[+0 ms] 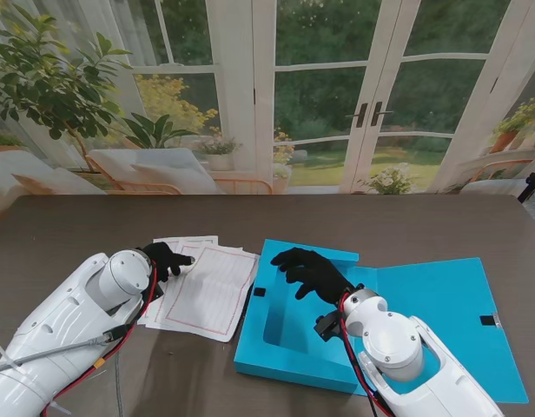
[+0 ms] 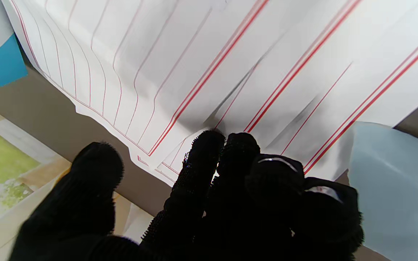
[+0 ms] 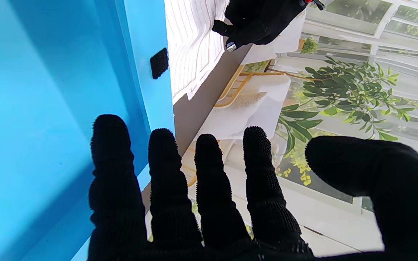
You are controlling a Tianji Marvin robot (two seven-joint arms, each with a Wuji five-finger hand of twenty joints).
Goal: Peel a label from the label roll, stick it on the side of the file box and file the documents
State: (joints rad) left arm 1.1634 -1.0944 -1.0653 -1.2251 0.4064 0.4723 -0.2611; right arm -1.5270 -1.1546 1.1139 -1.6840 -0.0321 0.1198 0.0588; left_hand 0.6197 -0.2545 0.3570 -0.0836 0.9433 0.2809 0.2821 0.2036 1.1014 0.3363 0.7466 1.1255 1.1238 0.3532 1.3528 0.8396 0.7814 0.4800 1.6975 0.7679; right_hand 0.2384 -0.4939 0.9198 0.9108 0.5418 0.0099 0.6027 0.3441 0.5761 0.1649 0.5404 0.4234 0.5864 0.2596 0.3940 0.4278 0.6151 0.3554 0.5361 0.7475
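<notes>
The blue file box point(image 1: 283, 340) lies open on the table, its lid point(image 1: 441, 304) folded out to the right. My right hand point(image 1: 311, 274) hovers over the box's tray with fingers spread, open and empty; the tray wall point(image 3: 49, 90) fills only the left part of its wrist view behind the fingers point(image 3: 209, 188). The documents point(image 1: 211, 291), white sheets ruled in red, lie fanned to the left of the box. My left hand point(image 1: 168, 258) rests on their far left corner, fingertips point(image 2: 223, 152) pressed flat on the sheets point(image 2: 230, 65), thumb off to the side. No label roll can be made out.
A black fastening patch point(image 1: 260, 292) sits on the box's left wall, another point(image 1: 487, 320) on the lid's right edge. A pale blue blurred shape point(image 2: 394, 188) lies beside my left fingers; what it is cannot be told. Brown table surrounds everything.
</notes>
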